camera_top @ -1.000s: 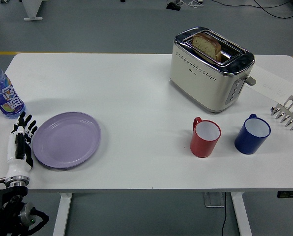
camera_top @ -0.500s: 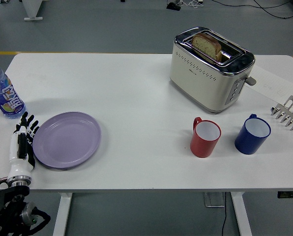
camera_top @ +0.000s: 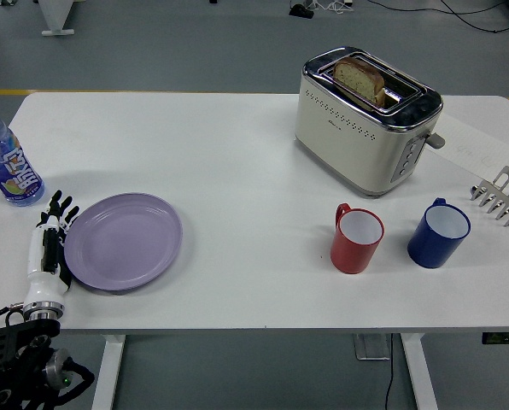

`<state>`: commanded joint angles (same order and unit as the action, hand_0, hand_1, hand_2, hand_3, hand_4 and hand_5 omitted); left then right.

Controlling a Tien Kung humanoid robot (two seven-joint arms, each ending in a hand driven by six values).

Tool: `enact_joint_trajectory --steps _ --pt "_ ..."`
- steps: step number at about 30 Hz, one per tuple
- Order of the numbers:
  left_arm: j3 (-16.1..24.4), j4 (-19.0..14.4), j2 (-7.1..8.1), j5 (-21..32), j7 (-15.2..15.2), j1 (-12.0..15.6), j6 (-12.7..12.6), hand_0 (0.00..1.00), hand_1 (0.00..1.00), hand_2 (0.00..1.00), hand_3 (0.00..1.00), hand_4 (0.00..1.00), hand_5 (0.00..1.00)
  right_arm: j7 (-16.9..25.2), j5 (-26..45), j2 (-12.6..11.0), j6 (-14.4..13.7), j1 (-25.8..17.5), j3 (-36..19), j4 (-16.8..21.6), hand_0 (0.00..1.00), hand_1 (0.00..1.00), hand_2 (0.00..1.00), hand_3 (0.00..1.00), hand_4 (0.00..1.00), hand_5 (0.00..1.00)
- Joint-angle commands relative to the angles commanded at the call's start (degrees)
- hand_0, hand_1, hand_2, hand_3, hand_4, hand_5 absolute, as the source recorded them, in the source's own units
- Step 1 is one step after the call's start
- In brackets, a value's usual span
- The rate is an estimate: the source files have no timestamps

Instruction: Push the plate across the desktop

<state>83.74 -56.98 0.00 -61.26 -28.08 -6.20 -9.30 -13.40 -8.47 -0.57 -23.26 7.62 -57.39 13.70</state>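
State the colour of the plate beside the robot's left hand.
Pale lilac plate, plain, seen in the head view.

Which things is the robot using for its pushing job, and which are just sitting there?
Using:
purple plate
left hand, flat against the plate's left rim

Just sitting there:
water bottle
toaster with bread
red mug
blue mug
metal rack

Bottle (camera_top: 5, 165) at left edge of frame: left side cut off. Table (camera_top: 237, 162): both end edges run out of frame. Toast rack (camera_top: 502, 196) at right edge, partly cropped. Left arm's lower part leaves frame at bottom left.
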Motion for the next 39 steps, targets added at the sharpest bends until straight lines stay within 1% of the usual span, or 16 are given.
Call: enact_joint_trajectory --steps 6,9,16,24,29,36,39 --pt "-1.69 0.06 0.00 0.26 0.06 -0.26 0.00 0.865 0.902 0.949 0.938 0.541 0.998 0.02 -0.16 -0.03 0.04 0.10 -0.10 -0.04 0.552 0.451 0.596 0.584 0.302 0.501" --pt "-3.18 -0.16 0.00 0.75 0.11 -0.56 -0.07 0.867 0.902 0.949 0.939 0.540 0.998 0.03 -0.23 -0.06 0.06 0.22 -0.12 -0.04 0.551 0.452 0.595 0.584 0.303 0.499" --pt "-7.50 -0.65 0.00 3.44 0.26 -2.44 -0.12 0.866 0.902 0.947 0.937 0.539 0.998 -0.36 -1.50 -0.20 0.02 0.54 -0.69 0.00 0.551 0.452 0.595 0.584 0.304 0.498" --pt "-9.61 0.39 0.00 4.50 0.14 -3.75 -0.61 0.867 0.903 0.948 0.937 0.537 0.998 -0.72 -2.68 -0.35 -0.09 0.65 -1.20 0.04 0.552 0.452 0.595 0.584 0.304 0.497" --pt "-11.63 0.84 0.00 5.19 0.04 -4.97 -0.78 0.867 0.902 0.948 0.938 0.536 0.998 -0.87 -2.98 -0.38 -0.19 0.75 -1.39 0.05 0.553 0.452 0.595 0.584 0.305 0.497" --pt "-13.21 0.93 0.00 5.77 -0.07 -5.72 -0.96 0.868 0.901 0.948 0.936 0.536 0.998 -1.07 -3.28 -0.45 -0.31 0.79 -1.53 0.10 0.553 0.452 0.596 0.584 0.305 0.497" --pt "-14.48 1.02 0.00 6.02 -0.02 -5.95 -0.87 0.869 0.901 0.948 0.936 0.534 0.998 -1.14 -3.50 -0.48 -0.35 0.77 -1.65 0.11 0.552 0.452 0.597 0.584 0.306 0.499"
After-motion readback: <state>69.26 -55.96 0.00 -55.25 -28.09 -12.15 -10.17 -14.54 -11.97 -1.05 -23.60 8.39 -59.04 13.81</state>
